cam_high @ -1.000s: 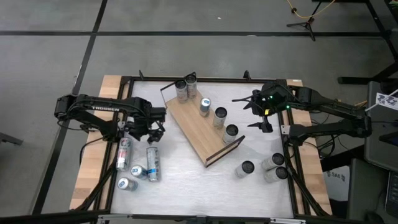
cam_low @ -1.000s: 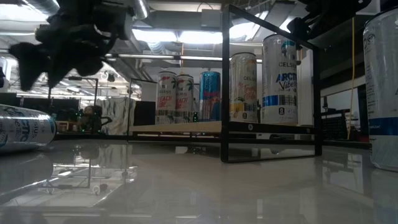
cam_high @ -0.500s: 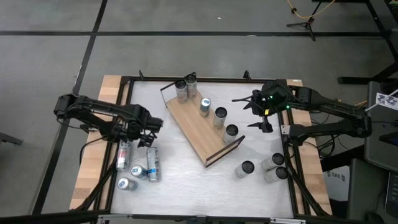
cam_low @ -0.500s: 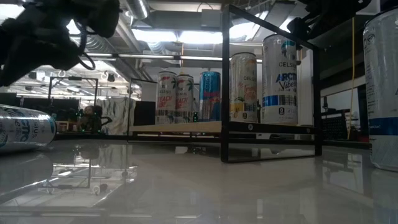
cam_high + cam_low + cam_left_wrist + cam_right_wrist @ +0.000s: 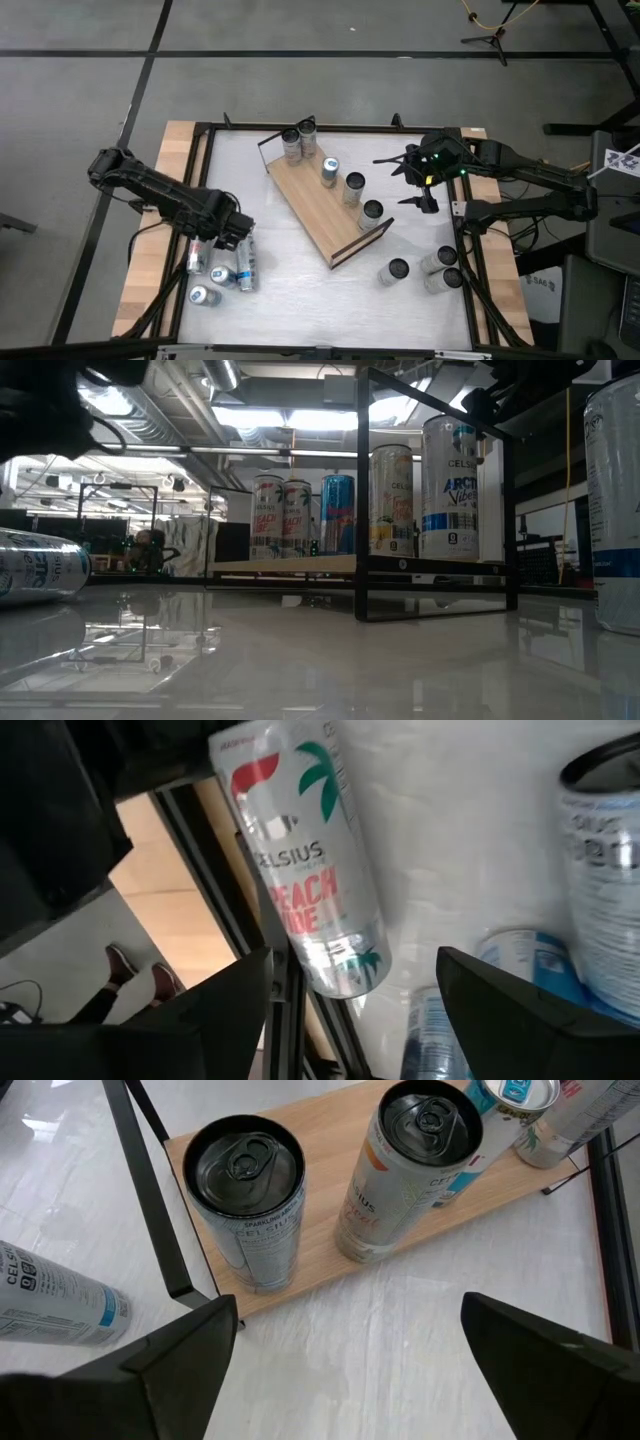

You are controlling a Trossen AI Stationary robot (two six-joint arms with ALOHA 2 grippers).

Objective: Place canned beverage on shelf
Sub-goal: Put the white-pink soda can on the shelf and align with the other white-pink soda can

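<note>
Five cans [image 5: 346, 188] on shelf [image 5: 310, 207]

Pretty bright overall, lit from ceiling lights that glare off the glossy table [image 5: 300, 660] in the low view. Shadows stay soft, and close-up stuff looks blurry.

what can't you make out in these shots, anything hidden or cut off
- Left gripper: high view, its own wrist covers the fingertips and the lying cans beneath.
- Low view: only a dark blur of the left arm at the upper corner.
- Shelf: the can labels are too small from above.
- Right gripper: all but the fingertips cut off in its wrist view.
</note>
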